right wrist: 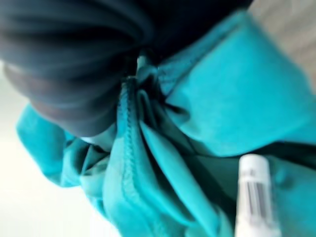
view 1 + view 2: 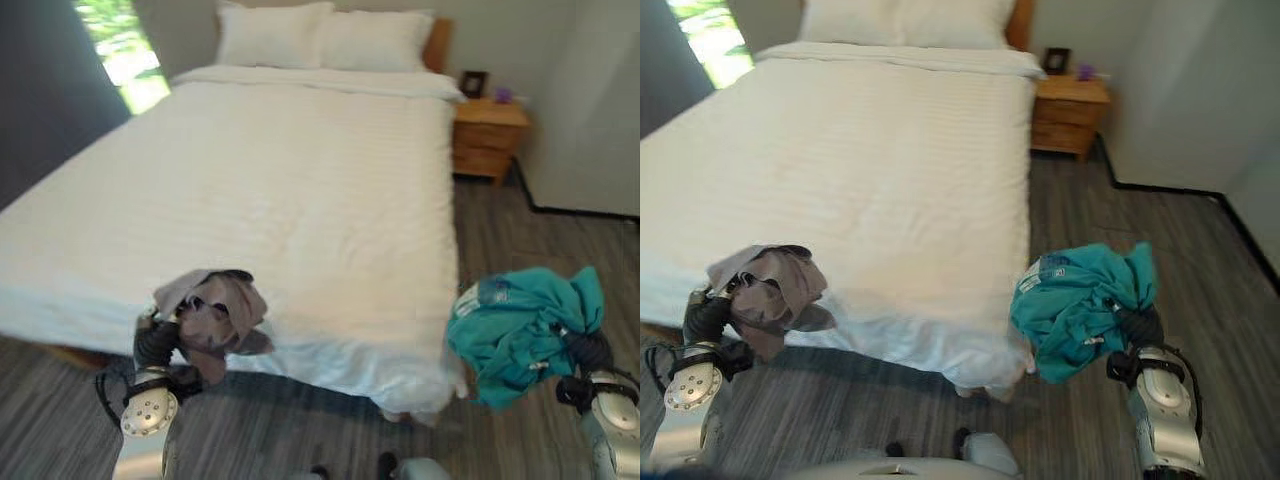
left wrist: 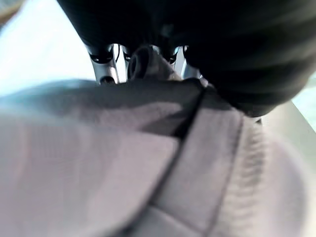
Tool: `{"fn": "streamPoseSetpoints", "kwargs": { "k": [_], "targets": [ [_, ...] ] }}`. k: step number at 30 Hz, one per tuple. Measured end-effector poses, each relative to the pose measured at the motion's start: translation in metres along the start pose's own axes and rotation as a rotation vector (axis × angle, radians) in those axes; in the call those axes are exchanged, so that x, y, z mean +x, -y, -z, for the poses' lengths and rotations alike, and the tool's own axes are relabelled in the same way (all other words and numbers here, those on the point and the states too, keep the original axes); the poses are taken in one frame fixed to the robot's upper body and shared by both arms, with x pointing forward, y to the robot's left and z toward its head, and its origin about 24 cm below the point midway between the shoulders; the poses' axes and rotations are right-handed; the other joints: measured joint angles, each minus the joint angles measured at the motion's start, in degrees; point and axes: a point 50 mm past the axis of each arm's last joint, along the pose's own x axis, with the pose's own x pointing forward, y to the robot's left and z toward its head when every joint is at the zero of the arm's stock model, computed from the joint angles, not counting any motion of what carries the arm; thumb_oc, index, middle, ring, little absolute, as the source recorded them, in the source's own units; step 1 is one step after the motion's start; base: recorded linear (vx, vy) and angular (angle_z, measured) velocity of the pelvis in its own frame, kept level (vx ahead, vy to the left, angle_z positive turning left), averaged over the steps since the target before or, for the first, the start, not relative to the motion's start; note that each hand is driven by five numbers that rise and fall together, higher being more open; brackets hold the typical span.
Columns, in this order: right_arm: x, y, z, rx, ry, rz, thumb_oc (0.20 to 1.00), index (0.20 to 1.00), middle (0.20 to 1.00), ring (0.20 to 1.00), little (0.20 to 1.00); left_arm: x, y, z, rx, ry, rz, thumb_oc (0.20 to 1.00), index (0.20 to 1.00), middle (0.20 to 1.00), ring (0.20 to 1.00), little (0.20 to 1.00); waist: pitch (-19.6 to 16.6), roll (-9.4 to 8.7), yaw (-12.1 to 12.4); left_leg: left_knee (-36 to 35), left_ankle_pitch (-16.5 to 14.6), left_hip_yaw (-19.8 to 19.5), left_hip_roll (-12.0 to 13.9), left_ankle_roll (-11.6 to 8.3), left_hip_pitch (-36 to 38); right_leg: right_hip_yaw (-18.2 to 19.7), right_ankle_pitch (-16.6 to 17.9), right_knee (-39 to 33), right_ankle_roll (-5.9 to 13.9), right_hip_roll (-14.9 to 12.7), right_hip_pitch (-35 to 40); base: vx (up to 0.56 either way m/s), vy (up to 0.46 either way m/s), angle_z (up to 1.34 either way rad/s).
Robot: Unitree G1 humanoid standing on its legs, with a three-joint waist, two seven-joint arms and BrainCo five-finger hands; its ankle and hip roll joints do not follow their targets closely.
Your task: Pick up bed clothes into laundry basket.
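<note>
Low in the frame at the bed's (image 2: 300,180) foot, the left hand (image 2: 157,342) clutches a bunched grey garment (image 2: 215,315) and the right hand (image 2: 1137,325) a hanging teal garment (image 2: 1080,305), no laundry basket visible nearby.

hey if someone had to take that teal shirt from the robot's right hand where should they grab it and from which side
Probably the loose lower folds of the teal shirt, coming from the bed side. The right hand bunches it at the far edge, so the hanging bulk there is free.

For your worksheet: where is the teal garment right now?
The crumpled teal garment hangs from the right hand, beside the white bed's foot corner, above the floor.
</note>
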Motion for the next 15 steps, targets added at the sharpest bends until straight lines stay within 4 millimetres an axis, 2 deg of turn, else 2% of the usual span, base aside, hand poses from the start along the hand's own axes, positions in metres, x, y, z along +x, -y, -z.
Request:
{"fn": "streamPoseSetpoints", "kwargs": {
  "k": [1,2,3,4,5,6,7,8,9,10,11,12,13,15],
  "targets": [
    [0.004,0.001,-0.006,0.009,0.030,0.014,0.200,0.200,0.200,0.200,0.200,0.001,0.002,-0.002,-0.011,0.009,-0.004,0.200,0.200,0.200,0.200,0.200,-0.01,0.51,-0.12,0.80,-0.87,-2.48,-0.62,0.28,0.28,2.44,1.20,-1.18,0.66,0.87,0.06,-0.09,0.154,-1.73],
    [0.005,0.002,-0.010,0.016,0.052,0.033,0.200,0.200,0.200,0.200,0.200,0.005,0.005,-0.006,-0.020,0.029,0.003,0.200,0.200,0.200,0.200,0.200,0.23,1.10,-0.35,0.96,-1.41,-1.78,-0.53,-0.40,0.08,2.80,2.12,-2.12,0.43,0.94,0.34,-0.15,0.234,-1.07],
    [0.000,0.011,-0.006,0.018,0.042,0.073,0.200,0.200,0.200,0.200,0.200,0.010,0.011,-0.013,-0.039,0.058,0.013,0.200,0.200,0.200,0.200,0.200,0.26,1.05,-2.98,0.75,-2.13,-0.79,-0.75,0.52,0.14,4.74,2.68,-3.05,1.35,1.51,0.39,-0.22,0.338,-1.10],
    [-0.009,0.018,0.000,0.044,0.035,0.124,0.200,0.200,0.200,0.200,0.200,0.012,0.013,-0.020,-0.048,0.090,0.019,0.200,0.200,0.200,0.200,0.200,0.40,1.12,-5.44,-3.39,-2.14,4.37,0.03,1.11,1.29,8.32,4.54,-6.17,4.24,2.33,-0.53,-0.17,0.242,-1.26],
    [-0.013,0.021,0.003,0.061,0.033,0.148,0.200,0.200,0.200,0.200,0.200,0.011,0.013,-0.022,-0.050,0.104,0.019,0.200,0.200,0.200,0.200,0.200,0.72,1.49,-5.96,-5.89,-2.16,8.75,0.47,1.95,2.00,10.30,5.13,-8.68,6.05,2.37,-1.18,-0.19,0.209,-1.61],
    [-0.014,0.022,0.004,0.079,0.035,0.172,0.200,0.200,0.200,0.200,0.200,0.013,0.013,-0.026,-0.048,0.123,0.024,0.200,0.200,0.200,0.200,0.200,1.10,3.11,-5.31,-8.76,-1.80,13.57,2.54,3.00,1.92,7.88,6.22,-8.56,6.79,1.53,-2.34,-0.34,0.089,-1.82],
    [-0.017,0.022,0.012,0.082,-0.009,0.194,0.200,0.200,0.200,0.200,0.200,0.019,0.016,-0.028,-0.054,0.125,0.032,0.200,0.200,0.200,0.200,0.200,1.95,2.43,-5.97,-8.93,-1.21,18.52,1.78,4.11,1.61,6.12,5.95,-6.33,6.78,0.09,-5.12,-0.30,0.096,-1.76],
    [-0.019,0.018,0.016,0.081,-0.026,0.177,0.200,0.200,0.200,0.200,0.200,0.019,0.014,-0.026,-0.042,0.118,0.031,0.200,0.200,0.200,0.200,0.200,3.18,2.05,-6.03,-7.34,-1.67,21.70,1.14,4.97,1.37,1.31,5.91,-6.36,5.48,-1.67,-5.08,-0.48,0.133,-2.56],
    [-0.022,0.009,0.026,0.080,-0.074,0.146,0.200,0.200,0.200,0.200,0.200,0.019,0.012,-0.027,-0.012,0.124,0.043,0.200,0.200,0.200,0.200,0.200,4.91,2.18,-4.10,-5.01,-3.57,26.95,1.55,6.52,1.30,-14.97,5.13,-6.15,2.77,-7.08,-6.49,-0.36,0.149,-2.27],
    [-0.034,0.009,0.039,0.062,-0.133,0.127,0.200,0.200,0.200,0.200,0.200,0.017,0.016,-0.020,-0.010,0.098,0.061,0.200,0.200,0.200,0.200,0.200,5.73,3.78,-5.60,-3.80,-3.57,30.39,2.69,7.15,0.64,-23.73,0.72,3.87,3.81,-12.00,-6.77,-0.48,0.160,-2.28],
    [-0.037,0.005,0.043,0.057,-0.157,0.101,0.200,0.200,0.200,0.200,0.200,0.015,0.017,-0.019,-0.022,0.095,0.056,0.200,0.200,0.200,0.200,0.200,5.81,4.42,-4.96,-4.88,-3.56,32.72,3.91,7.14,1.89,-24.44,-1.74,10.80,4.29,-12.44,-6.50,-0.23,0.072,-1.38],
    [-0.038,0.002,0.045,0.056,-0.169,0.075,0.200,0.200,0.200,0.200,0.200,0.013,0.017,-0.016,-0.033,0.083,0.052,0.200,0.200,0.200,0.200,0.200,5.76,4.92,-4.07,-5.44,-3.37,34.90,5.25,7.11,2.33,-24.34,-3.65,14.09,5.17,-12.16,-4.76,-0.21,0.025,-1.48],
    [-0.037,-0.003,0.044,0.057,-0.165,0.053,0.200,0.200,0.200,0.200,0.200,0.013,0.019,-0.015,-0.040,0.080,0.056,0.200,0.200,0.200,0.200,0.200,5.71,5.08,-2.11,-5.79,-2.91,35.38,6.25,6.77,2.48,-25.21,-4.88,13.30,6.22,-12.15,-0.83,-0.18,-0.009,-1.27],
    [-0.032,-0.007,0.034,0.065,-0.124,0.042,0.200,0.200,0.200,0.200,0.200,0.012,0.019,-0.015,-0.045,0.076,0.056,0.200,0.200,0.200,0.200,0.200,5.29,3.83,-0.88,-5.65,-2.54,37.73,6.81,6.27,1.88,-31.66,-6.62,9.93,6.82,-15.14,5.23,-0.13,-0.011,-0.96]
  ]
}}
